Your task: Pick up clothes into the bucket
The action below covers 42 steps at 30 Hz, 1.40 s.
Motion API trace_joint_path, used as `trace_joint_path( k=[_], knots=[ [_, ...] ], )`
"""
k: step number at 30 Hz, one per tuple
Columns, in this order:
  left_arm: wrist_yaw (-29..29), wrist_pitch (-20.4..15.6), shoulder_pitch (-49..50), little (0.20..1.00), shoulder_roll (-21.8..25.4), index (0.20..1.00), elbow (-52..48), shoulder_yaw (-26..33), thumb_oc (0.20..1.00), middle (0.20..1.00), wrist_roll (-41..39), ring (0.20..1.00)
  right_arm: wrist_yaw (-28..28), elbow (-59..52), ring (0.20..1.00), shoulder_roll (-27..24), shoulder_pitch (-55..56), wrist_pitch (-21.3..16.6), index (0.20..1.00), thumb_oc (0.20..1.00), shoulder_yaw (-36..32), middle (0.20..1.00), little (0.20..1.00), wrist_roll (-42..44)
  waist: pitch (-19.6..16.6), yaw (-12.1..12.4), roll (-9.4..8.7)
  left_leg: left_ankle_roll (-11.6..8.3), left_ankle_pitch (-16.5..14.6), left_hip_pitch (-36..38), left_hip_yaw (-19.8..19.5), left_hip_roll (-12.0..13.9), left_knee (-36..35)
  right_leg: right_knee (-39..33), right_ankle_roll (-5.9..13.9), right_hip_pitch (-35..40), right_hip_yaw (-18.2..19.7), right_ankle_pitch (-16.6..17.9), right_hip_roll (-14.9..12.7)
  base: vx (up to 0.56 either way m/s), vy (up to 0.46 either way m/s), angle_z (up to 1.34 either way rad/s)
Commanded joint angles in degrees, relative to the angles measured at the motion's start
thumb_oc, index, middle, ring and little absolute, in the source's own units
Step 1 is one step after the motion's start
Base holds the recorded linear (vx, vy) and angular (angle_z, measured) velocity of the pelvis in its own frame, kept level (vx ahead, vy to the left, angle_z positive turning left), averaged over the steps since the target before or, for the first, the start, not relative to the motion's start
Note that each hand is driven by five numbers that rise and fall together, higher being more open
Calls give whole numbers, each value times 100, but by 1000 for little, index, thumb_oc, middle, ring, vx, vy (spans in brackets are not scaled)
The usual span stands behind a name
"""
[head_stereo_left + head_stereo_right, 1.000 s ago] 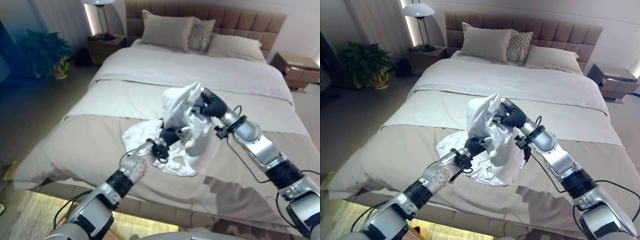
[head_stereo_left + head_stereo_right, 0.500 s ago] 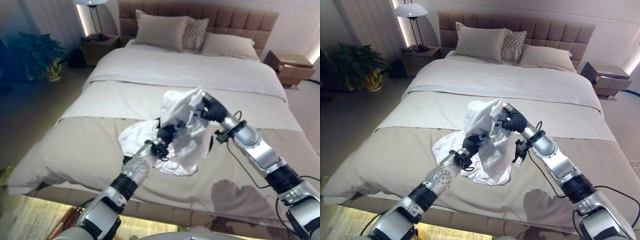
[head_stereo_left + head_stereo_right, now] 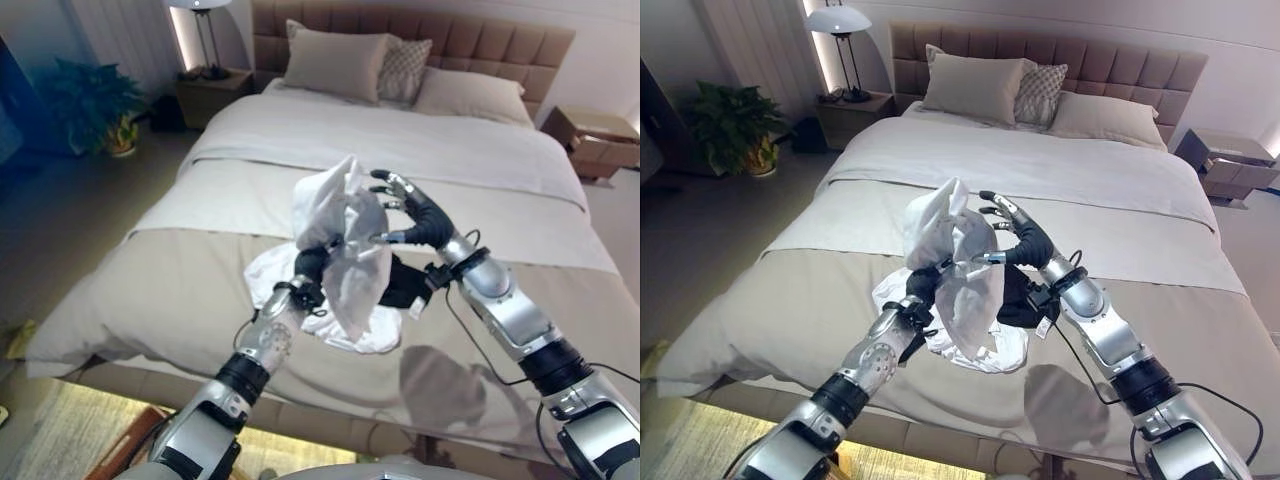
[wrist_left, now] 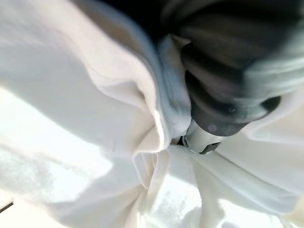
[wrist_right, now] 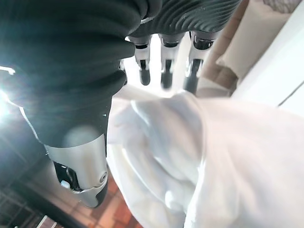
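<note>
A leafy green plant (image 3: 95,105) sits on the floor beside the big bed (image 3: 230,290). The left hand (image 3: 312,262) grips soft, crumpled white clothes (image 3: 340,245) and lifts them in a bunch above the smooth tan blanket. The right hand (image 3: 412,218) is just beside the bunch, its fingers spread wide, holding nothing.

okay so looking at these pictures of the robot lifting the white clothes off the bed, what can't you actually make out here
- Left hand: its fingers are buried in the white garment in both eye views and the left wrist view, so their exact placement is unreadable.
- Dark cloth: half hidden behind the garment and right hand; kind unclear.
</note>
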Motion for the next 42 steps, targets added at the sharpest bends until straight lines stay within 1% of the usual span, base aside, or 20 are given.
trace_joint_path(
  k=[1,7,9,10,11,12,14,15,16,17,18,23,25,28,29,32,37,38,40,42],
  knots=[
    [-7,-547,-373,200,132,200,-451,301,200,200,334,200,-174,45,1000,246,-6,-266,1000,1000,-609,1000,1000,214,146,243,-258,-121,-378,31,-71,70,354,401,392,180,-438,-277,-435,0,0,0],
    [126,-735,71,200,491,200,-1045,719,200,200,630,200,-199,326,1000,482,384,-301,1000,1000,-972,1000,1000,424,193,345,-259,-107,-429,-35,-152,66,480,504,369,169,-465,-340,-445,-6,-9,4],
    [191,-842,295,200,733,200,-1334,874,200,200,1051,200,-222,440,1000,570,558,-337,1000,1000,-1141,1000,1000,460,249,406,-256,-98,-451,-93,-194,68,564,580,358,152,-505,-381,-455,-11,-6,5],
    [321,-951,567,200,969,200,-1554,1130,200,200,1651,200,-295,582,1000,718,738,-396,1000,1000,-1343,1000,1000,463,313,483,-255,-87,-475,-138,-254,72,642,685,346,137,-567,-431,-475,-24,-10,17],
    [420,-1022,713,200,1053,200,-1648,1271,200,200,1946,200,-336,656,1000,773,808,-428,1000,1000,-1418,1000,1000,433,348,518,-261,-85,-483,-170,-279,74,677,745,343,123,-600,-465,-481,-18,-8,19],
    [429,-1017,724,200,1053,200,-1661,1271,200,200,1955,200,-337,658,1000,777,811,-430,1000,1000,-1415,1000,1000,431,344,513,-264,-85,-487,-174,-283,73,684,752,343,121,-603,-471,-483,-31,-6,21],
    [815,-1237,1136,200,1105,200,-1856,1781,200,200,2684,200,-613,876,1000,904,963,-537,1000,1000,-1583,1000,1000,-10,535,663,-280,-79,-490,-352,-429,84,830,1029,306,-21,-731,-573,-527,-83,-13,20],
    [824,-1232,1144,200,1103,200,-1867,1783,200,200,2694,200,-618,881,1000,908,960,-540,1000,1000,-1577,1000,1000,-15,531,652,-282,-78,-494,-363,-437,82,842,1043,306,-29,-737,-582,-531,-186,-36,23],
    [1211,-1390,1316,200,1072,200,-1937,2120,200,200,3023,200,-787,1098,1000,1125,1017,-628,1000,1000,-1636,1000,1000,48,735,817,-298,-84,-458,-581,-587,80,955,1231,286,-163,-921,-632,-586,-181,-47,36],
    [1259,-1363,1408,200,1004,200,-1941,2204,200,200,3027,200,-866,1127,1000,1155,1047,-644,1000,1000,-1653,1000,1000,-102,812,872,-315,-88,-439,-712,-684,63,1015,1314,278,-229,-1023,-660,-609,-181,-47,51],
    [1261,-1358,1414,200,1004,200,-1950,2205,200,200,3029,200,-871,1128,1000,1158,1047,-645,1000,1000,-1651,1000,1000,-108,804,854,-315,-88,-441,-734,-702,59,1030,1326,278,-239,-1039,-668,-615,-102,-42,56],
    [1784,-1452,1462,200,1052,200,-2007,2394,200,200,3581,200,-1220,1245,1000,1266,1253,-720,1000,1000,-1807,1000,1000,-309,1188,1140,-315,-175,-318,-1460,-1302,-97,1406,1835,244,-535,-1762,-813,-780,-141,-53,71],
    [2162,-1494,1442,200,1122,200,-1953,2484,200,200,3925,200,-1361,1361,1000,1376,1315,-802,1000,1000,-1856,1000,1000,-139,1390,1298,-308,-208,-294,-1849,-1576,-139,1624,2194,230,-740,-2066,-954,-854,-141,-48,81],
    [2390,-1473,1442,200,1156,200,-1928,2587,200,200,4027,200,-1442,1399,1000,1416,1336,-838,1000,1000,-1869,1000,1000,-106,1480,1393,-308,-230,-242,-2134,-1752,-145,1709,2385,233,-942,-2269,-1022,-895,-101,-44,71],
    [2574,-1497,1415,200,1182,200,-1918,2693,200,200,4054,200,-1516,1390,1000,1431,1327,-878,1000,1000,-1843,1000,1000,-103,1550,1471,-328,-262,-359,-2295,-1878,-122,1789,2571,295,-1095,-2303,-1201,-885,-14,-69,54],
    [2901,-1493,1289,200,1284,200,-1802,2795,200,200,4186,200,-1644,1447,1000,1468,1256,-931,1000,1000,-1820,1000,1000,-22,1696,1583,-372,-267,-351,-2664,-2055,-145,1958,2839,280,-1372,-2455,-1306,-942,-40,-40,37],
    [3371,-1565,1057,200,1359,200,-1604,2994,200,200,4208,200,-1810,1443,1000,1467,1172,-1044,1000,1000,-1900,1000,1000,138,1911,1643,-421,-267,-401,-3247,-2186,-235,2422,3245,277,-1790,-2637,-1440,-1090,-59,11,23],
    [3628,-1608,919,200,1402,200,-1523,3089,200,200,4190,200,-1867,1406,1000,1450,1181,-1107,1000,1000,-1959,1000,1000,260,1976,1621,-425,-261,-490,-3544,-2245,-270,2683,3523,254,-2026,-2679,-1567,-1190,-31,50,19],
    [3877,-1643,776,200,1458,200,-1381,3185,200,200,4122,200,-1925,1357,1000,1459,1171,-1184,1000,1000,-1991,1000,1000,413,2075,1592,-468,-259,-573,-3853,-2283,-292,2956,3749,217,-2262,-2678,-1660,-1242,-44,18,13],
    [3985,-1661,712,200,1513,200,-1309,3241,200,200,4064,200,-1959,1356,1000,1464,1151,-1213,1000,1000,-2007,1000,1000,475,2106,1574,-493,-248,-620,-4028,-2298,-308,3096,3880,204,-2411,-2662,-1703,-1266,-46,9,16]
  ],
)
